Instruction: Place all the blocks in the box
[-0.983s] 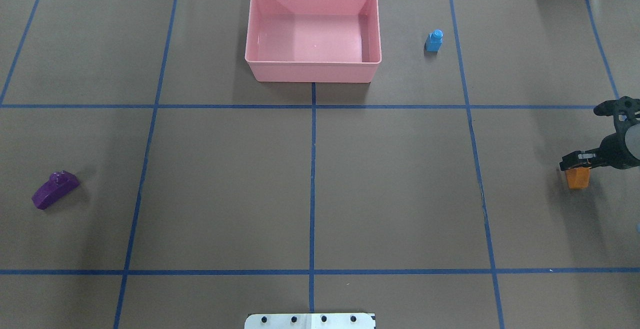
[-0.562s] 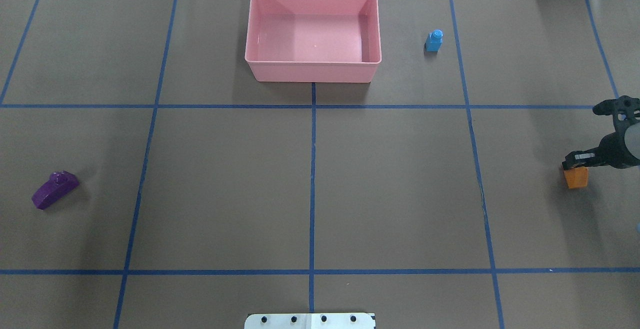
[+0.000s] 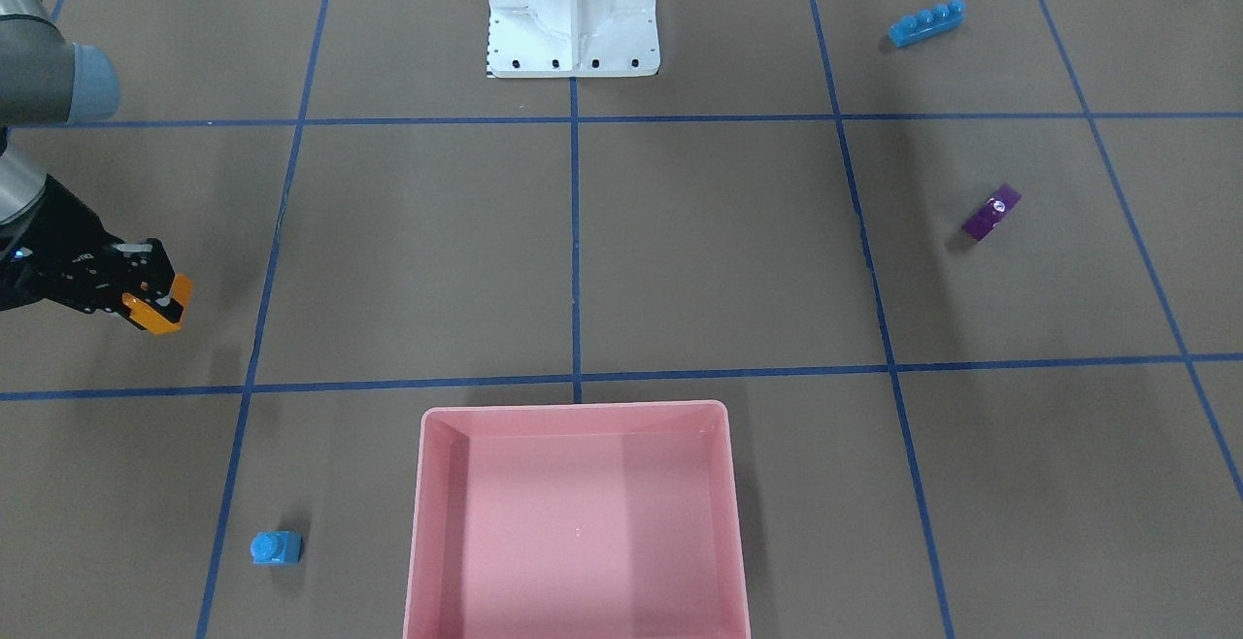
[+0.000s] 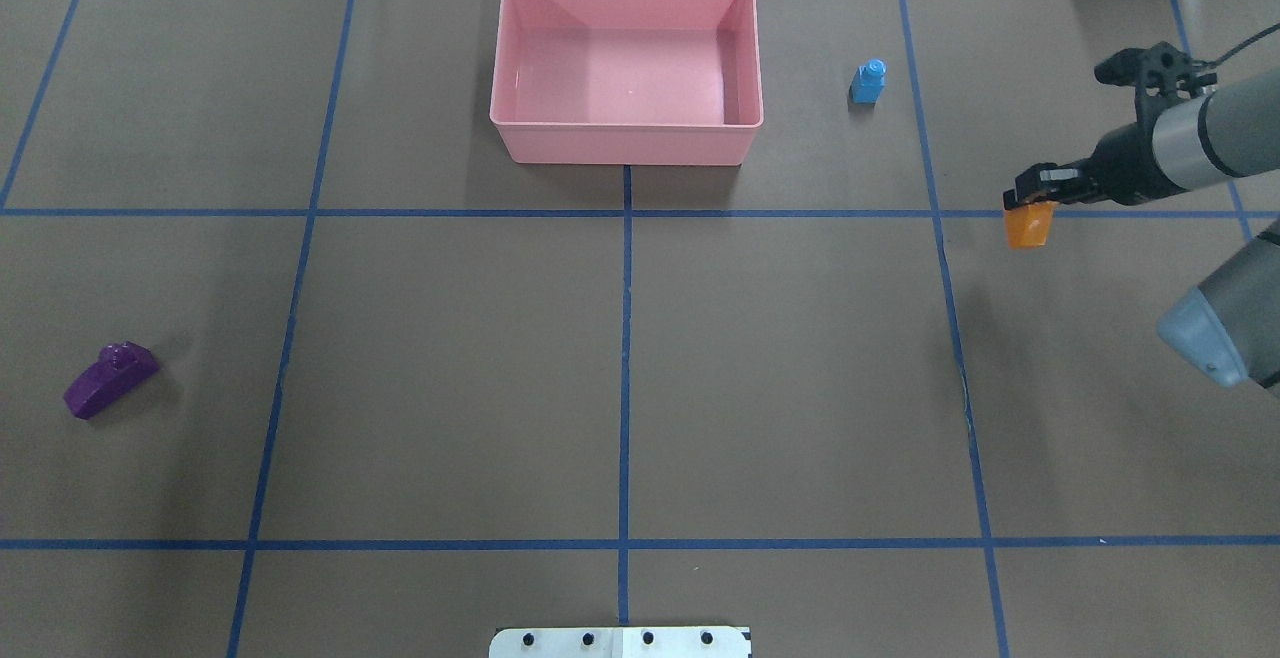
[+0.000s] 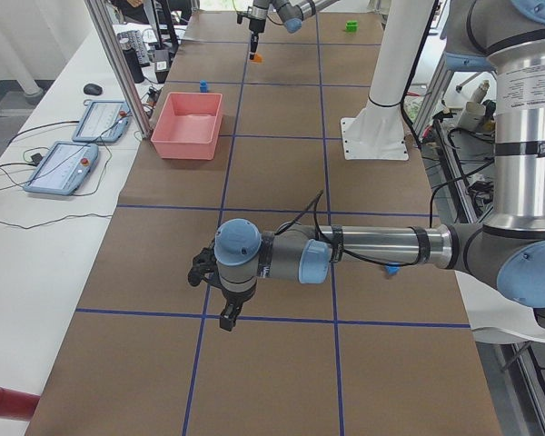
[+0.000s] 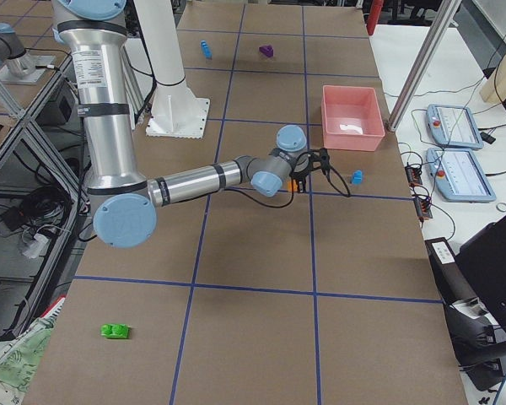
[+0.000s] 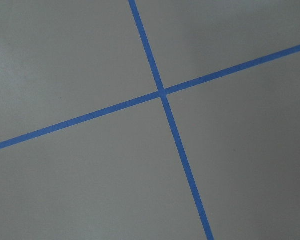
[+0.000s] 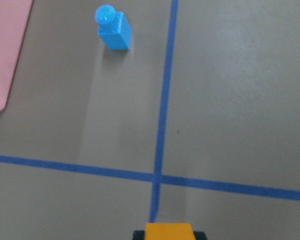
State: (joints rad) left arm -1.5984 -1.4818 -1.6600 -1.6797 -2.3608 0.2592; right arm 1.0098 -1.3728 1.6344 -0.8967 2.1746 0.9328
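My right gripper (image 4: 1036, 200) is shut on the short orange block (image 4: 1028, 224) and holds it above the table, right of the pink box (image 4: 625, 128); the same block shows in the front view (image 3: 155, 314) and at the bottom of the right wrist view (image 8: 169, 231). The small blue one-stud block (image 4: 868, 81) stands between the gripper and the box. The purple block (image 4: 110, 378) lies at the far left. A long blue block (image 3: 926, 22) and a green block (image 6: 115, 331) lie near the robot's side. My left gripper (image 5: 228, 320) hovers low over bare table; I cannot tell its state.
The white metal base (image 3: 573, 37) stands at the robot's edge. Blue tape lines grid the brown table cover. Tablets (image 5: 59, 168) and cables lie on the white bench past the box. The left wrist view holds only a tape crossing (image 7: 162, 93).
My right gripper has carried the orange block away from the table's right edge, farther from the robot and inward toward the box. The other blocks have not moved.
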